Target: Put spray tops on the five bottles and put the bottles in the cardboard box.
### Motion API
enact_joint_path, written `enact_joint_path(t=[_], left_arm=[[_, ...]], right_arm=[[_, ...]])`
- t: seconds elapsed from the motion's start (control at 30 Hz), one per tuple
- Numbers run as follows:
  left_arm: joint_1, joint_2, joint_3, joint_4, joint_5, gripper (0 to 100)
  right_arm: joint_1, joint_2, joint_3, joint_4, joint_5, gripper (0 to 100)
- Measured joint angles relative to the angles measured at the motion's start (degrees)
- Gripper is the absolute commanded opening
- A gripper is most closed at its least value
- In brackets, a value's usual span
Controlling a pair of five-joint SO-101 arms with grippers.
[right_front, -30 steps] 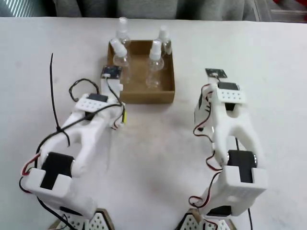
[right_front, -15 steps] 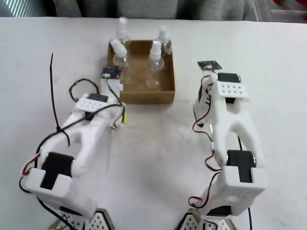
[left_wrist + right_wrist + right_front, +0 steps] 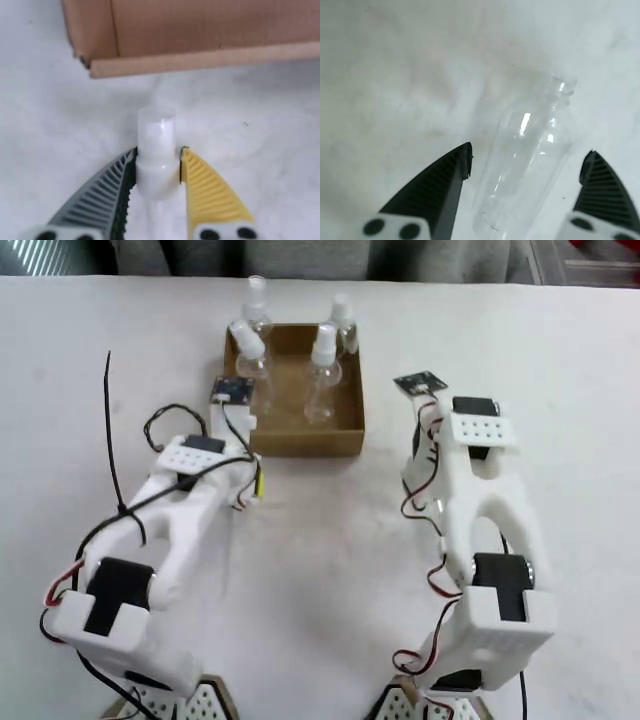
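Left tool (image 3: pixel 158 151) clenched on white spray top (image 3: pixel 156 125), just in front of cardboard box (image 3: pixel 200 30), nr its corner. Right tool (image 3: pixel 528 151) spread wide, w/ clear uncapped bottle (image 3: pixel 530 135) lying on worktop (image 3: pixel 395 75) btwn its fingers, apart from both. Four capped bottles (image 3: pixel 322 365) stand in or at back of box.

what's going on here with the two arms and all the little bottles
The left gripper has its fingers shut on a spray top, just in front of the cardboard box. The right gripper is open, one finger on either side of a clear bottle with no top, on the table. Four capped bottles are already at the box.
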Motion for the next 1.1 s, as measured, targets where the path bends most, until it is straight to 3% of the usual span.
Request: enact_joint_path(t=[0.5,0.8,1.1], left_arm=[[0.00,0.00,0.00,0.00,0.00,6],[0.00,0.00,0.00,0.00,0.00,6],[0.00,0.00,0.00,0.00,0.00,6]], right_arm=[[-0.09,0.00,8.18,-11.25,0.44,31.3],[-0.09,4.13,8.62,-12.57,0.53,31.1],[0.35,10.02,1.14,-8.70,0.53,16.0]])
